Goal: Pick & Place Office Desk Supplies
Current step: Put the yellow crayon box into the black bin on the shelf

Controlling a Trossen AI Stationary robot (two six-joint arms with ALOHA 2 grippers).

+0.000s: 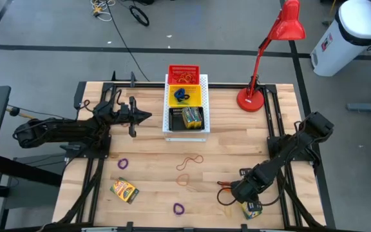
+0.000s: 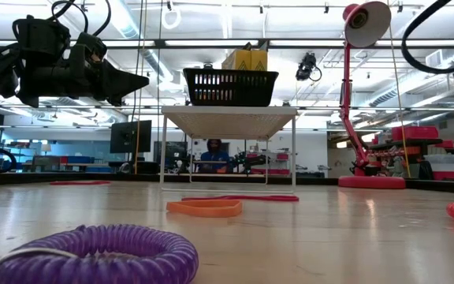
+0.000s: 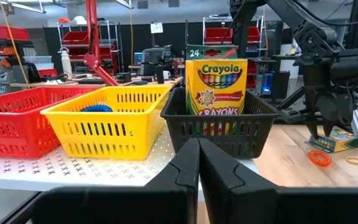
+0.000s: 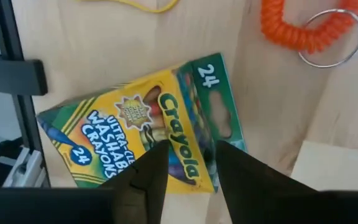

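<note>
Two arms in the overhead picture: the left end effector (image 1: 143, 116) hangs at centre-left, pinched tight on nothing, pointing toward three baskets in a row on the white perforated board (image 1: 204, 84) at top centre. Red basket (image 1: 183, 73) farthest up, yellow basket (image 1: 184, 96) below it, black basket (image 1: 186, 120) lowest, crayon boxes inside it. The right end effector (image 1: 248, 201) sits at lower right, directly over a crayon box (image 1: 252, 209) on the tabletop (image 1: 230, 148). Another crayon box (image 1: 125, 191) lies at lower left, purple loops (image 1: 122, 164) nearby, rubber bands (image 1: 190, 160) mid-frame, a red desk lamp (image 1: 263, 58) at upper right.

Low view now: a purple coil loop (image 2: 101, 254) fills the bottom left, an orange band (image 2: 205, 207) behind it at centre.

Left wrist view: fingers (image 3: 185, 174) pressed together, empty; an upright Crayola box (image 3: 216, 87) stands in the black basket at centre.

Right wrist view: fingers (image 4: 146, 180) parted, straddling the Crayola box (image 4: 148, 134) lying flat, not yet clamped; an orange coil loop (image 4: 303, 28) at upper right.
</note>
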